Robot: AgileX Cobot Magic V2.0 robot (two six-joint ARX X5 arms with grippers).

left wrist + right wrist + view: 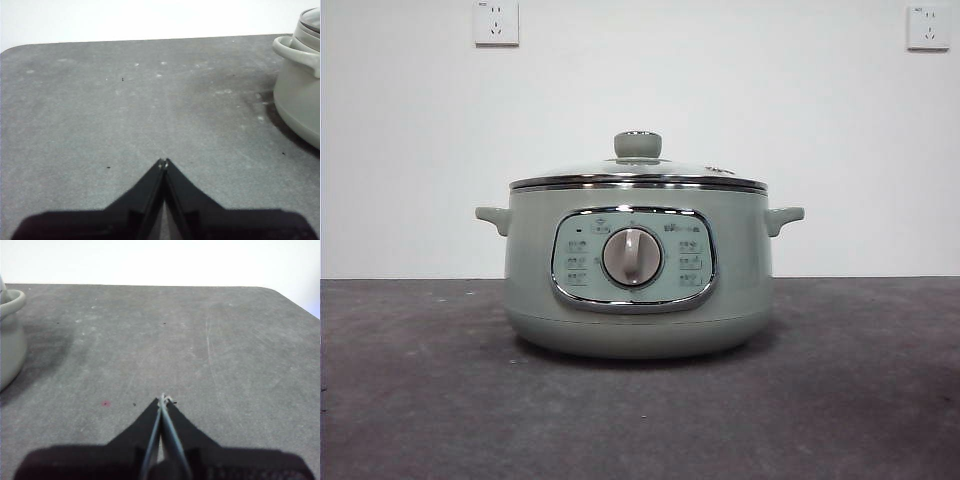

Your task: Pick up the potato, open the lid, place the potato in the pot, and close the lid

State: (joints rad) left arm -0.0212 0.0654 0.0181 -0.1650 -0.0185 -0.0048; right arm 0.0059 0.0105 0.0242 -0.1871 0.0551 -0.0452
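Note:
The sage-green pot (638,270) stands in the middle of the dark table, its silver dial facing the front camera. The glass lid (638,172) rests shut on its rim, green knob on top. The potato is out of view. My left gripper (164,162) is shut and holds nothing, low over bare table, with the pot (300,85) and one side handle off to one side. My right gripper (163,399) is also shut with nothing in it, over bare table, and only an edge of the pot (10,340) shows in its view.
The dark grey table (420,400) spreads wide on both sides of the pot. A white wall with two sockets (496,22) stands behind. The table's rounded far corners show in both wrist views.

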